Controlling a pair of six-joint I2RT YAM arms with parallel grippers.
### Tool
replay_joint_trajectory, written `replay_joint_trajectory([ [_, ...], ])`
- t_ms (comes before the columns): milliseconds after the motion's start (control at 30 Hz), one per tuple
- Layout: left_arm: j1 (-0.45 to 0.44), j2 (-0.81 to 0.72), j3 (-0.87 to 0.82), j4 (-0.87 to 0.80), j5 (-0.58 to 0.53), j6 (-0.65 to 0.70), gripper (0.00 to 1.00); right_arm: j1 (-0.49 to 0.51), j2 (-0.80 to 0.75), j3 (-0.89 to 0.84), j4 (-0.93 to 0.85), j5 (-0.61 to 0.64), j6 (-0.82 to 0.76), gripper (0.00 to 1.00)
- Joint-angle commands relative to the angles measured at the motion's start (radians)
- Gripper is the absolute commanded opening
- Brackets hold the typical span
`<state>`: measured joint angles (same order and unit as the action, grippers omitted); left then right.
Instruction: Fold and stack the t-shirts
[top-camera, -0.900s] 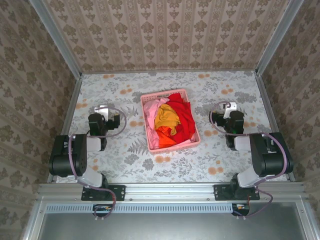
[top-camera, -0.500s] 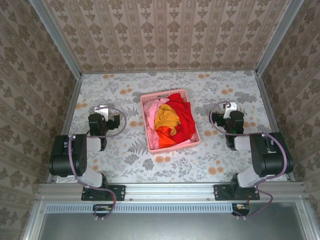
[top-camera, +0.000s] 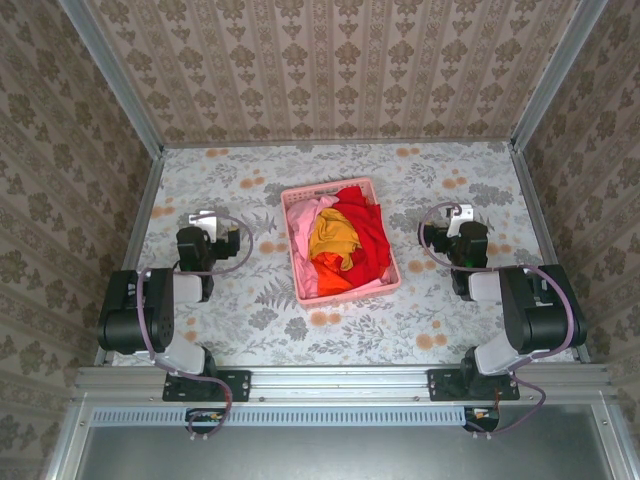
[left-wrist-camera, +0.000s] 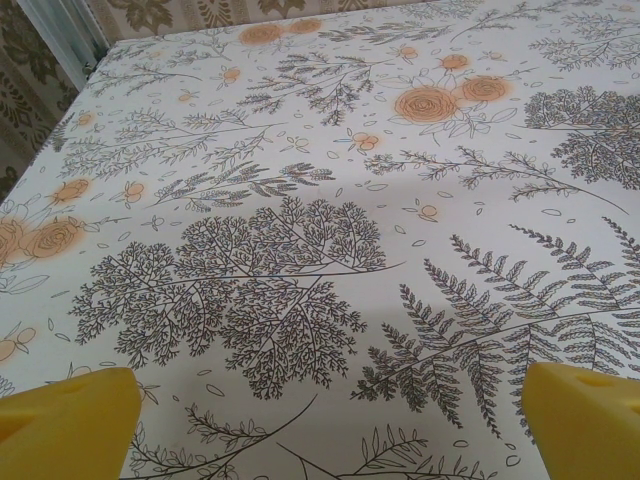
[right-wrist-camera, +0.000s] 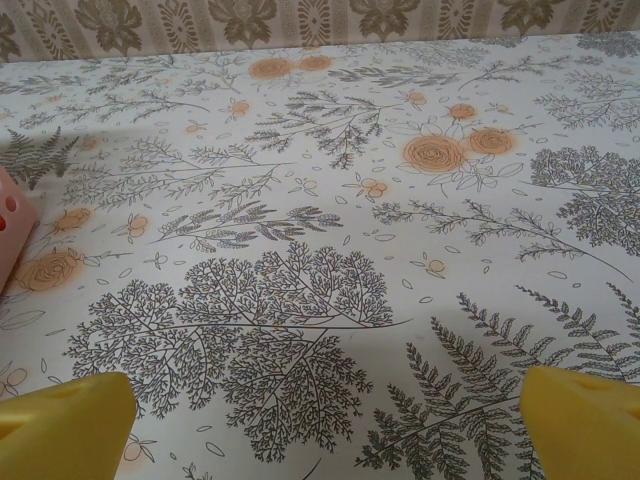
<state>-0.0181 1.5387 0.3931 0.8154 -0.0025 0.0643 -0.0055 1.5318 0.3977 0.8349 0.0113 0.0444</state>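
Nothing has moved since the earlier frames. By the worktop's (top-camera: 330, 335) left and right edges, the left end effector (top-camera: 204, 220) and right end effector (top-camera: 461, 215) sit low, wide open and empty. At mid-worktop the t-shirts (top-camera: 345, 240) lie heaped and unfolded in the pink lattice basket (top-camera: 345, 292). Folding has not begun; the next move calls for reaching in to pinch a top shirt. The right wrist view catches the basket's corner, while the top view shows its contents.
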Motion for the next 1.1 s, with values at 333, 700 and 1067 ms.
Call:
replay_joint_trajectory([
  [333, -0.126, -0.299, 0.093, -0.297, 0.019, 0.156, 1.0, 0.056, -0.426, 0.114, -0.483, -0.026, 0.007, 1.0],
  [700, -0.202, -0.422, 0.373, -0.882, 0.246, 0.245, 1.0, 0.432, -0.435, 0.384, -0.75, 0.069, 0.178, 1.0],
  [1067, -0.103, -0.684, 0.443, -1.373, 0.449, 0.347, 1.0, 0.829, -0.026, 0.673, -0.834, 0.187, 0.353, 0.83],
])
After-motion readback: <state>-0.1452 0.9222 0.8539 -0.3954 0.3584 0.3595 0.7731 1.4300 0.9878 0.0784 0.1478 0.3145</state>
